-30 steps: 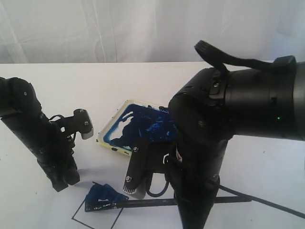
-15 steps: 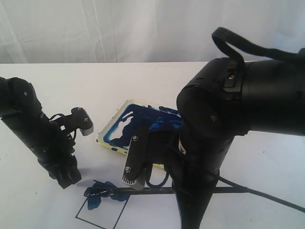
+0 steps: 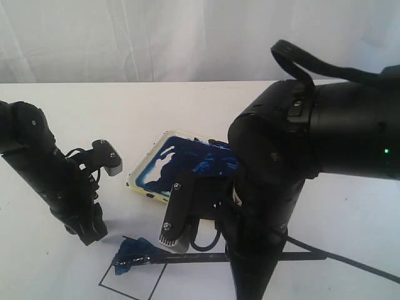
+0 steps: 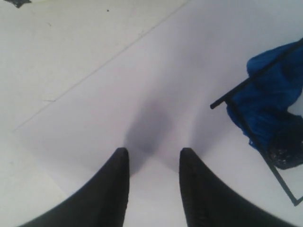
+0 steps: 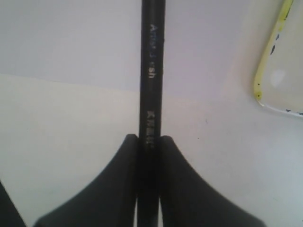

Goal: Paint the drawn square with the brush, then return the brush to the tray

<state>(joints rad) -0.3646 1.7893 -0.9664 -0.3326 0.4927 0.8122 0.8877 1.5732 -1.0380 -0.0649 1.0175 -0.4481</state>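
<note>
**A:** What is closest to the camera?

**B:** The drawn square [image 3: 133, 281], on the white worktop [image 3: 187, 106]. Only its far corner carries a blue patch [image 3: 133, 255]. The rest of the inside is white.

**A:** And where is the brush?

**B:** The brush [image 3: 194, 259] lies low, almost flat over the worktop, with its wet tip on that blue corner. The right hand [image 5: 149, 139] is narrow and holds it, with one finger pressed on each side of the handle.

**A:** And the left hand?

**B:** The left hand [image 4: 152, 156] is partly open and holds nothing. It hangs low over the bare worktop, just beside the square.

**A:** Which step is this, then?

**B:** I judge it is the painting, and only the beginning of it.

**A:** What does the next move need?

**B:** I think the tip must sweep across the white part with light pressure and stay inside the thin lines. The tray [image 3: 146, 157] sits behind, smeared with blue and near the right arm, so more paint is close. The brush should return there only later.
</note>
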